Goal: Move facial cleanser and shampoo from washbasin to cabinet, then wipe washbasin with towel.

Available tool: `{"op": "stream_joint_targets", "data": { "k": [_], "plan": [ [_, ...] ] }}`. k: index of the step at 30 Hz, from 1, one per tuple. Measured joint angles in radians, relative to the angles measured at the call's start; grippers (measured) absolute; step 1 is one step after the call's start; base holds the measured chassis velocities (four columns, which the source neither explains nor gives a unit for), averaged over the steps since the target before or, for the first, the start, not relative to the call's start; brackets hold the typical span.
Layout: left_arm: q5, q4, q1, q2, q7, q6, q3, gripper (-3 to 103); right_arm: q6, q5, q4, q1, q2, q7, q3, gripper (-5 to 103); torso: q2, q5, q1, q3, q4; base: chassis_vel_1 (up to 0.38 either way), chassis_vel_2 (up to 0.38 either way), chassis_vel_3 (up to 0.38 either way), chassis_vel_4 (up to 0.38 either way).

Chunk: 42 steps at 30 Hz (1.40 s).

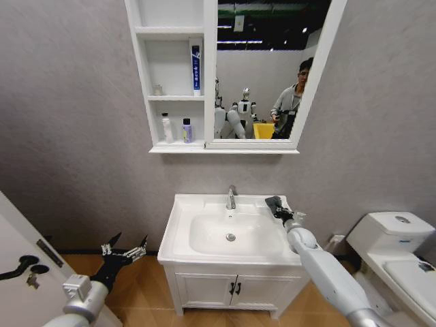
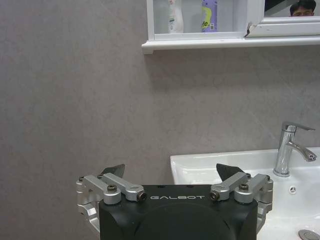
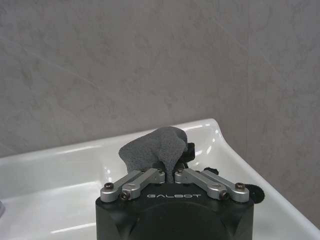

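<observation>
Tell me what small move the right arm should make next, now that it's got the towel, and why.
Probably let go of the towel on the back right corner of the washbasin rim. The right gripper is shut on it there, both bottles already stand on the cabinet shelf, and the left gripper hangs open, clear to the left of the basin.

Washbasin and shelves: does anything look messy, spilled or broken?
Nothing stands out. The washbasin looks clean and dry, two bottles stand upright in the cabinet, and the right tool pinches the towel at the back corner. The left tool hangs open beside the basin.
</observation>
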Motion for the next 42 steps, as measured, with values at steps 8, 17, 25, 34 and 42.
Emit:
{"op": "stream_joint_targets", "data": {
  "k": [8,17,25,34,42],
  "plan": [
    [0.000,0.000,0.000,0.000,0.000,0.000,0.000,100,0.041,-0.052,-0.094,0.005,0.007,-0.028,-0.004,24,0.000,-0.0003,0.000,0.000,-0.0007,0.000,0.000,0.000,0.000],
    [0.000,0.000,0.000,0.000,0.000,0.000,0.000,100,0.128,-0.235,-0.134,0.020,0.030,-0.073,-0.004,56,0.000,-0.0006,0.000,0.000,0.0000,0.000,0.000,0.000,0.000],
    [0.000,0.000,0.000,0.000,0.000,0.000,0.000,100,0.091,-0.347,0.057,-0.125,0.010,0.052,0.050,83,0.000,-0.0003,0.000,0.000,-0.0006,0.000,0.000,0.000,0.000],
    [0.000,0.000,0.000,0.000,0.000,0.000,0.000,100,-0.013,-0.385,0.579,-0.501,-0.038,0.189,0.276,100,0.000,-0.0008,0.000,0.000,-0.0002,0.000,0.000,0.000,0.000],
    [0.000,0.000,0.000,0.000,0.000,0.000,0.000,100,-0.022,-0.427,1.044,-1.044,0.083,0.163,0.589,100,0.000,0.0000,0.000,0.000,-0.0009,0.000,0.000,0.000,0.000]
  ]
}}
